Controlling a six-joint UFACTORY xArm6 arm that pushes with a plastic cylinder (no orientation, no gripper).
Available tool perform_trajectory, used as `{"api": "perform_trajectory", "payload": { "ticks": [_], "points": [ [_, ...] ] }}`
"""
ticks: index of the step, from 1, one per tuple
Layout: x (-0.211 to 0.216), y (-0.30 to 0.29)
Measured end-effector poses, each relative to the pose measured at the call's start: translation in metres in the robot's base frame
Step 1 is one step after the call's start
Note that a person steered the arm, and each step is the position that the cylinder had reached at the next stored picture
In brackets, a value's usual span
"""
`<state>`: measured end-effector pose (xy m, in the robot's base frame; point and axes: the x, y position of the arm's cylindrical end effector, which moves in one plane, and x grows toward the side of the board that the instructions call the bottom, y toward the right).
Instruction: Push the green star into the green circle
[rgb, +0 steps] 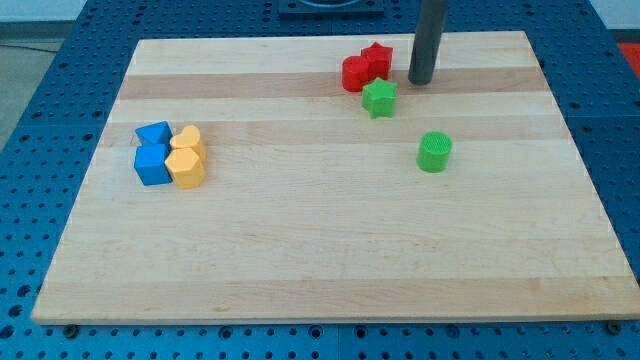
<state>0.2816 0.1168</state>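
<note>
The green star (379, 98) lies on the wooden board (330, 250) in the upper middle. The green circle (434, 152) stands below and to the right of it, a short gap apart. My tip (421, 82) rests on the board just up and to the right of the green star, not touching it. The rod rises out of the view's top.
A red star (377, 59) and a red circle (355, 74) sit together just above the green star. At the view's left, a blue triangle (154, 134), a blue cube (152, 166) and two yellow blocks (187, 156) form a cluster.
</note>
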Motion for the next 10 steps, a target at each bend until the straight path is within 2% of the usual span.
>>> {"api": "perform_trajectory", "payload": {
  "ticks": [1,3,5,6,8,10],
  "points": [
    [-0.001,-0.017],
    [0.025,-0.044],
    [0.026,-0.095],
    [0.037,-0.095],
    [0.075,-0.036],
    [0.100,-0.033]
  ]
}}
